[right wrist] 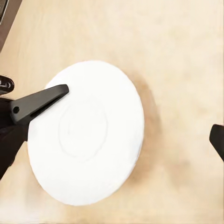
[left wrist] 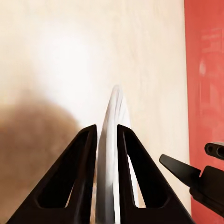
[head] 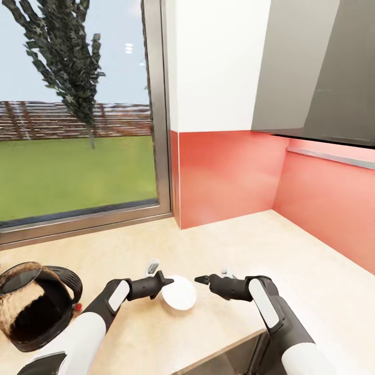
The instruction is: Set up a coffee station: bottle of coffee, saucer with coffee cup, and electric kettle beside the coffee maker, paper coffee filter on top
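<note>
Head view with both wrist views. The saucer [head: 178, 293] is pinched at its rim between the two black fingers [left wrist: 79, 182] of the left gripper [head: 165, 281], which are closed to the thickness of the dish; in the left wrist view the disc appears edge-on [left wrist: 111, 154], running straight out along the finger axis. It is held just above the countertop [head: 219, 250], tilted, with its face turned toward the right gripper [head: 200, 279] and a soft shadow on the wood beneath. The right gripper points at the saucer from the opposite side, close to but apart from it; its fingers are spread wide, out at the edges of the right wrist view, where the finger lying across the saucer's face [right wrist: 86, 133] is the left gripper's, and they hold nothing. The left arm therefore carries the task's thing, and the coming move, judged from this, turns on lowering the disc flat: its plane must swing from tilted to level before release. The kettle [head: 31, 307] stands on the countertop beside the left arm. The surface is light wood grain, bare ahead, meeting a red backsplash [head: 229, 177] at a corner; a window [head: 78, 114] lies to the left
</note>
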